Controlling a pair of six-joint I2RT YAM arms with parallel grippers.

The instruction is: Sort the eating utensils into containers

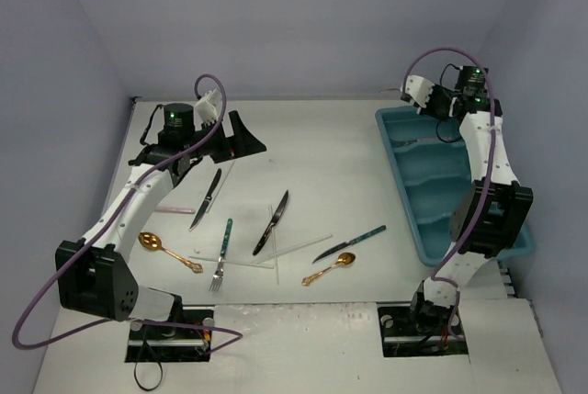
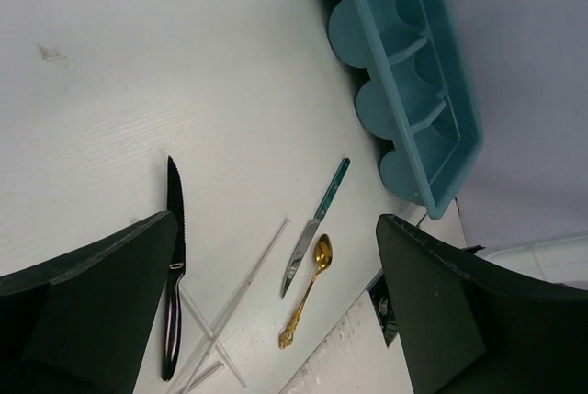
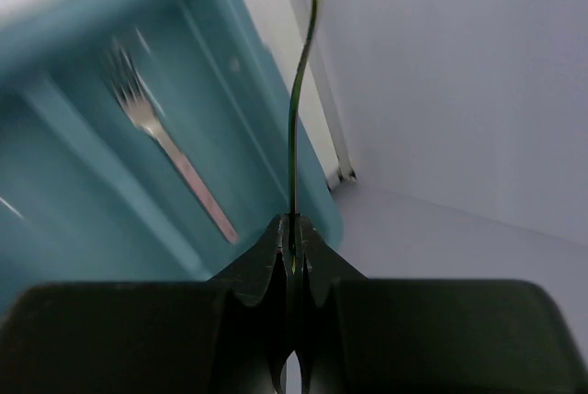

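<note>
Your right gripper [image 3: 292, 229] is clenched on one end of a gold utensil [image 3: 296, 91] over the tray's [image 1: 393, 151] far end, likely to drop it near the fork [image 3: 156, 132], while your left gripper [image 1: 237, 140] hangs released above cutlery [image 1: 272, 222] toward the bench's [image 1: 322, 155] middle.
</note>
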